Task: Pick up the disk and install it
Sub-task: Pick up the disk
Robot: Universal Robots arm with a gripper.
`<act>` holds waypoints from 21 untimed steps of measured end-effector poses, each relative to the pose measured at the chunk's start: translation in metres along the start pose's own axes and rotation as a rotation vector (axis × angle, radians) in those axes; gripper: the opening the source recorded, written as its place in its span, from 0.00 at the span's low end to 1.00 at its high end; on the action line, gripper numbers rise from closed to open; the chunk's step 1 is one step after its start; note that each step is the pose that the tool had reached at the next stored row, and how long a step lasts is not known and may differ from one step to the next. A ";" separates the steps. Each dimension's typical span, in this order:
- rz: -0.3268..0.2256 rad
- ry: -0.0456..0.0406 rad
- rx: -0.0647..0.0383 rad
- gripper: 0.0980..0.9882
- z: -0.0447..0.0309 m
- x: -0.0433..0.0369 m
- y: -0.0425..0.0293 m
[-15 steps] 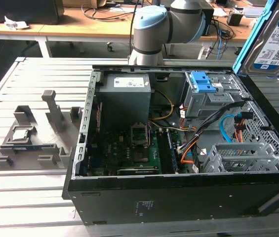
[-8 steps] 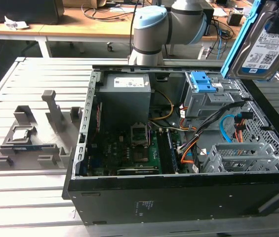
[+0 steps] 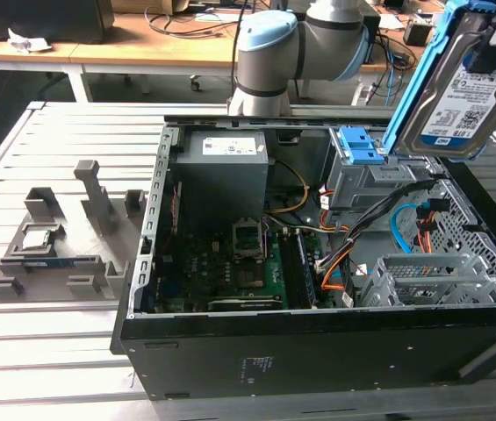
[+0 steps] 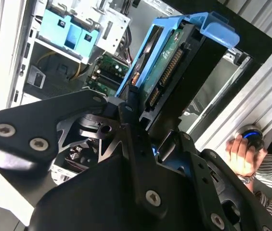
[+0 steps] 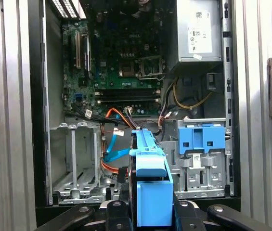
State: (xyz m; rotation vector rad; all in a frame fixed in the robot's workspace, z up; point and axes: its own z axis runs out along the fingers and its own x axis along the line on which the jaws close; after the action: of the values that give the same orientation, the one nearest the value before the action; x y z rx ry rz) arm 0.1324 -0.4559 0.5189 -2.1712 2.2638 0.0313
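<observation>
The claw (image 5: 151,211) is closed tight on the disk (image 3: 458,88), gripping it by the blue-railed sides. It holds the disk in the air, tilted and label out, above the open computer case (image 3: 318,351) at the exterior view's right, just over the grey cage with the blue latch (image 3: 359,145) — high enough, I judge, to clear the cables and bay walls. The case lies on its side on a slatted metal worktop (image 3: 54,351) beside a grey fixture block (image 3: 54,246). Cable-strewn desks stand behind, and in the second wrist view a person's hand (image 4: 241,154) rests on a small device.
</observation>
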 end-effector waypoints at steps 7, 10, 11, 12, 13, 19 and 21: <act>-0.001 0.0003 0.000 0.30 0.0003 0.0352 0.0032; -0.001 0.0021 0.000 0.30 0.0006 0.0492 0.0031; -0.001 0.0026 0.000 0.30 0.0007 0.0525 0.0030; -0.001 0.0040 0.000 0.30 0.0010 0.0623 0.0028; -0.001 0.0043 0.000 0.30 0.0021 0.0736 0.0024; -0.004 0.0042 -0.001 0.30 0.0162 0.1146 0.0005; -0.005 0.0043 -0.001 0.30 0.0219 0.1221 0.0001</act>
State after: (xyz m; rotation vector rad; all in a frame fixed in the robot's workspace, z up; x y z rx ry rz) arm 0.1269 -0.5775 0.4949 -2.1798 2.2609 0.0279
